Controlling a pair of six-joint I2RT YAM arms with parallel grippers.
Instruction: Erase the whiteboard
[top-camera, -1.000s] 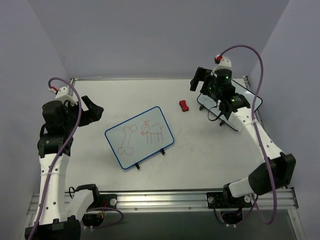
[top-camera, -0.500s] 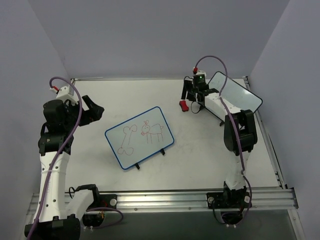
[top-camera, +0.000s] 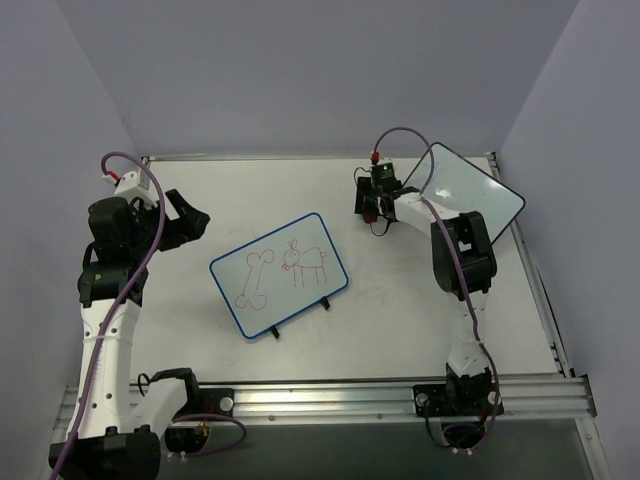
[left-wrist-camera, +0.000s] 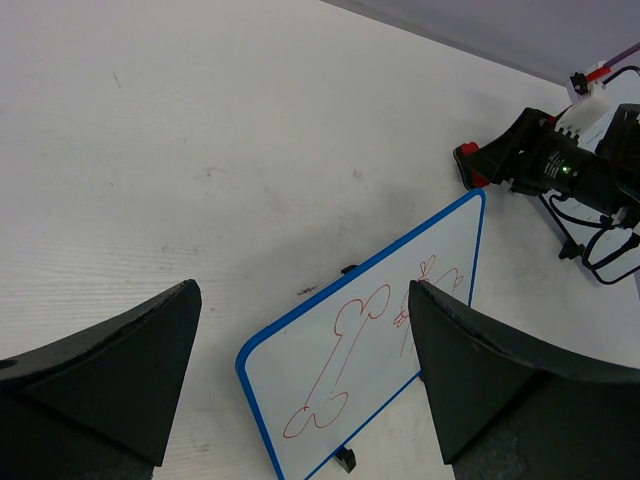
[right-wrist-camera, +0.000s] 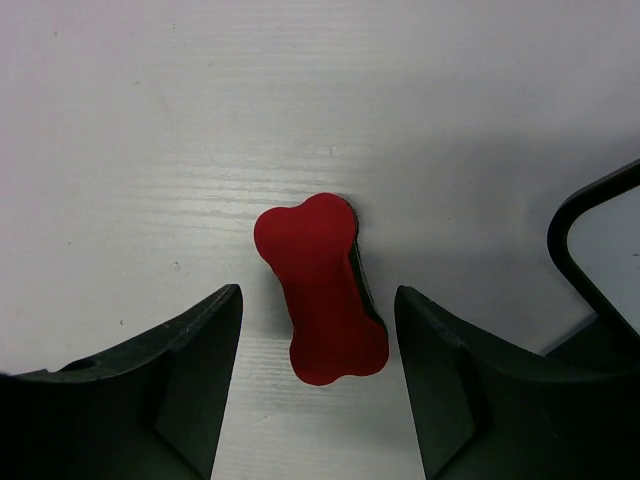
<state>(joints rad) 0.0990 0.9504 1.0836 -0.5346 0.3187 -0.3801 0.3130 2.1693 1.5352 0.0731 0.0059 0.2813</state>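
While your left gripper is wide open, your right gripper straddles the eraser. Its fingers do not touch it.

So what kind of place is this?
Most likely a robot test lab: a white-and-black left arm and right arm bolted to a metal rail, a white table boxed in by plain lilac walls, and a blue-framed whiteboard with red drawings.
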